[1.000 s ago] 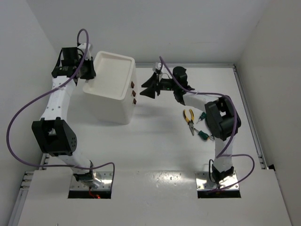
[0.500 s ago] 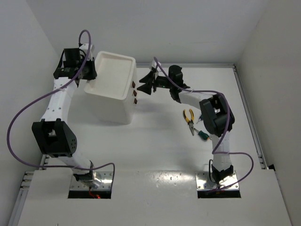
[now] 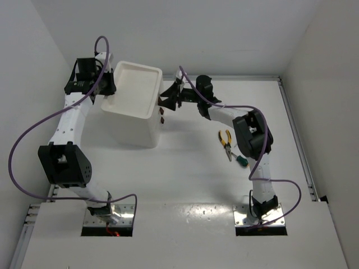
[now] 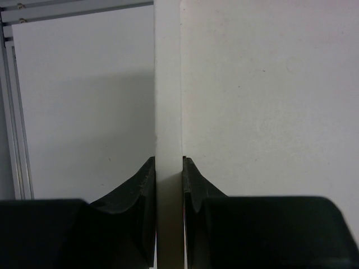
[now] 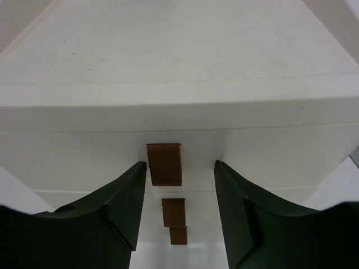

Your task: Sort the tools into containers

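Clenched left jaws on stiff, probably light drawer unit (image 3: 134,126) rim (image 4: 168,84); straddled small, likely slick top handle (image 5: 164,164), right jaws open.

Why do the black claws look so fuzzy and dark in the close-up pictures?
Left wrist view: the left gripper is very near the lens, so its edges go soft and black, while the drawer unit rim it pinches looks crisp. Right wrist view: the open right gripper is soft too, the top handle sharper. Top view: even light, only faint shadows.
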Robot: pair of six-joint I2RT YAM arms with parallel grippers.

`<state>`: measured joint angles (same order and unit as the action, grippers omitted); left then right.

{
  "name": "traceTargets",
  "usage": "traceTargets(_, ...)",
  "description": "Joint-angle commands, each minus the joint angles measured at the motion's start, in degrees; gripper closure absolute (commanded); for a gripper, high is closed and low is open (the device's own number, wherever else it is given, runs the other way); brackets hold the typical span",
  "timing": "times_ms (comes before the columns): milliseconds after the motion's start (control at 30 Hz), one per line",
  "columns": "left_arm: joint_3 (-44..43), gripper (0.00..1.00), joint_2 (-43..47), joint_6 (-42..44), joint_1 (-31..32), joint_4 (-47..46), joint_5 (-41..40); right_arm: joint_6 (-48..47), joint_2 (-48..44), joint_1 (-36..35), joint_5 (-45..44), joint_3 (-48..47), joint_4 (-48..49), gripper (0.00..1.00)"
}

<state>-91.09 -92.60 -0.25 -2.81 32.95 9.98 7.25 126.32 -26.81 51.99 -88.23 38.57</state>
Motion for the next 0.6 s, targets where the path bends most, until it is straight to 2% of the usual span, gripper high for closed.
traceTargets(0,2.3,1.00,0.0,-2.6,2.9,4.1,6.3,-0.3,-0.9,-1.5,4.3,-1.9,5.0,0.48)
traceTargets(67,2.3,1.00,0.0,-2.6,2.9,4.1,5.8,-0.3,-1.4,-1.5,4.9,-1.2,5.0,0.50)
traceTargets(167,2.3,1.00,0.0,-2.6,2.9,4.1,5.8,-0.3,-1.4,-1.5,4.9,-1.2,4.5,0.64)
traceTargets(200,2.3,1.00,0.0,-2.6,2.9,4.1,5.8,-0.3,-1.4,-1.5,4.9,-1.2,4.5,0.74)
traceTargets(267,2.3,1.00,0.0,-2.6,2.9,4.1,5.8,0.7,-0.9,-1.5,2.9,-1.2,3.9,0.87)
traceTargets(300,2.3,1.00,0.0,-2.6,2.9,4.1,5.8,1.8,-0.9,-1.5,1.1,-0.5,3.9,1.00)
traceTargets(567,3.4,1.00,1.1,-2.6,2.9,4.1,5.2,2.1,-5.6,2.5,-0.7,5.3,5.0,1.00)
